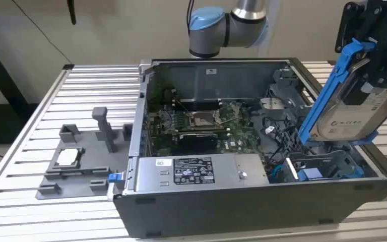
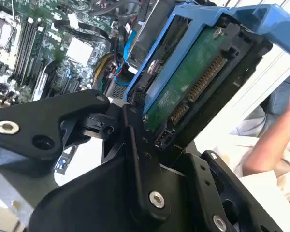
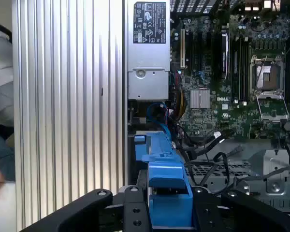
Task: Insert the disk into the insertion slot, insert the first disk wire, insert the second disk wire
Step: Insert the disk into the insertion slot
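Labels on the disk (image 1: 351, 117) and the power-supply box (image 1: 200, 174) carry print too small to read

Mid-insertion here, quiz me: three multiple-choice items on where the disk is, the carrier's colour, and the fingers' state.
1. Where is the disk relative to the insertion slot? A seated inside it; B held tilted above it; C lying outside the case.
2. The carrier frame's colour? A red; B blue; C yellow.
3. The fingers are: A open, empty; B shut on a wire; C shut on the carrier frame.
Answers: B, its lower end hangs over the slot; B, bright blue in every view; C, the frame sits clamped between them.
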{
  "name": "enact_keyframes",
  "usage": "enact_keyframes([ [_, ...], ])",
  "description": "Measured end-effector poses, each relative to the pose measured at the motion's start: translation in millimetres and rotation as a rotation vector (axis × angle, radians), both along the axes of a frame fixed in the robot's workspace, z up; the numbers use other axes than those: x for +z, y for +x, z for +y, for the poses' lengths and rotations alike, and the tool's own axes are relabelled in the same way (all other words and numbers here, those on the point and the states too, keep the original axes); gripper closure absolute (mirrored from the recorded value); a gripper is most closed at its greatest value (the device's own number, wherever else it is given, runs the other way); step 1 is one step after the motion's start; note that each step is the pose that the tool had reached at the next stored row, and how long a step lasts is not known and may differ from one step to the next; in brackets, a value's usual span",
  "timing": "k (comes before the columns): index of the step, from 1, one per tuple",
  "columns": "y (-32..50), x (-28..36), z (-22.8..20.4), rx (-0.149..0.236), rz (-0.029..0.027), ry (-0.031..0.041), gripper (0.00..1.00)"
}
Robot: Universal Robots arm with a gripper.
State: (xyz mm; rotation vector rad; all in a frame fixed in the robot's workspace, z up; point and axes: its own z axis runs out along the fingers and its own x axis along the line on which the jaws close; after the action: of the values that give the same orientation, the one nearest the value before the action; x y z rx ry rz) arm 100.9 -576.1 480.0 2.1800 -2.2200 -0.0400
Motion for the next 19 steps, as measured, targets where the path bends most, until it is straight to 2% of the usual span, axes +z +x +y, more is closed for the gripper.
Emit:
enact_keyframes([
  [14, 0.0, -1.9, 0.0, 0.0, 0.0, -0.0003, 0.67],
  [19, 0.0, -5.6, 0.0, 0.0, 0.0, -0.0004, 0.67],
])
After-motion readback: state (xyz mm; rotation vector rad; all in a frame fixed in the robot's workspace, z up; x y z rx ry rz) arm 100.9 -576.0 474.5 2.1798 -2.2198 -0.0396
